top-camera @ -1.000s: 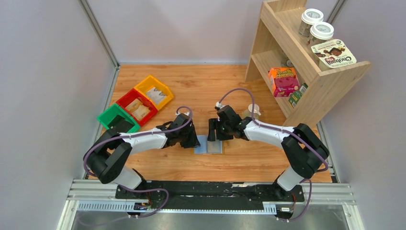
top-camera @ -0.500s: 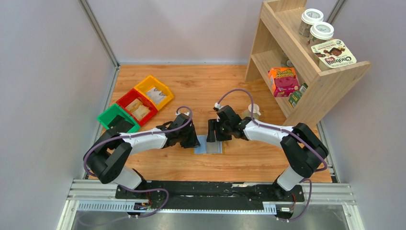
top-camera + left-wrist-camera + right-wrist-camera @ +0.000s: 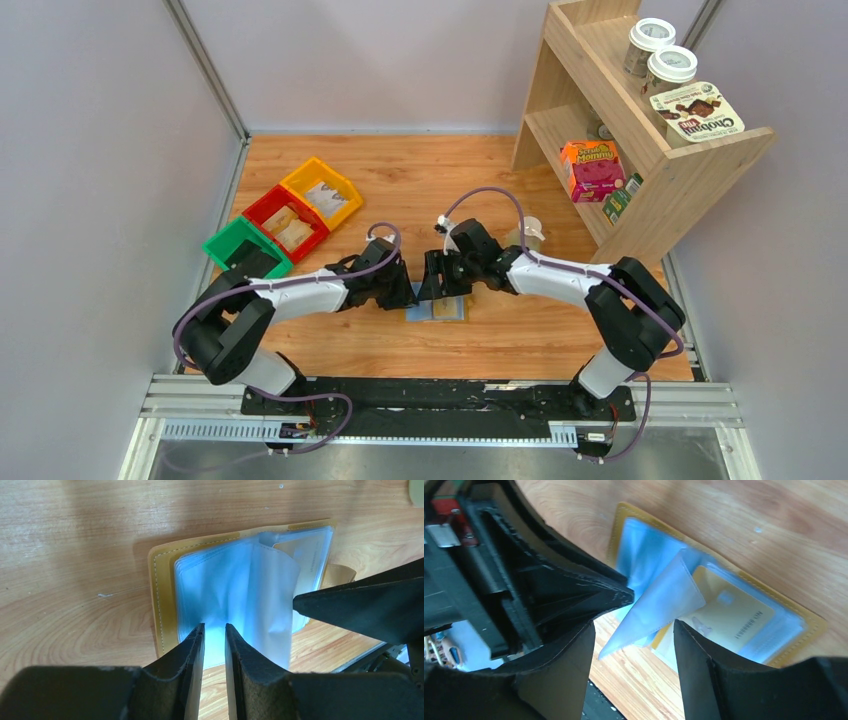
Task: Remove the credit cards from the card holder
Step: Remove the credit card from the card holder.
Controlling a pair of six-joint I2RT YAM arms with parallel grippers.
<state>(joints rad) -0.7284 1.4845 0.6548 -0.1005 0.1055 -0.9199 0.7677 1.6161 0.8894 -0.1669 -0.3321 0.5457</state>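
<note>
Between your 2 arms, the card holder (image 3: 437,308) lies open on the table (image 3: 520,340), clear sleeves fanned up. Your left gripper (image 3: 214,642) stands nearly closed over 1 sleeve. Your right gripper (image 3: 634,645) hangs spread above a yellow card (image 3: 729,620) still sleeved.

Stitched mustard leather-like card holder (image 3: 161,595), glossy clear plastic sleeves (image 3: 235,587), matt wood-grain table (image 3: 75,540).

Overhead camera looks down from behind both arms; wrist cameras closely share the open card holder (image 3: 165,600)
</note>
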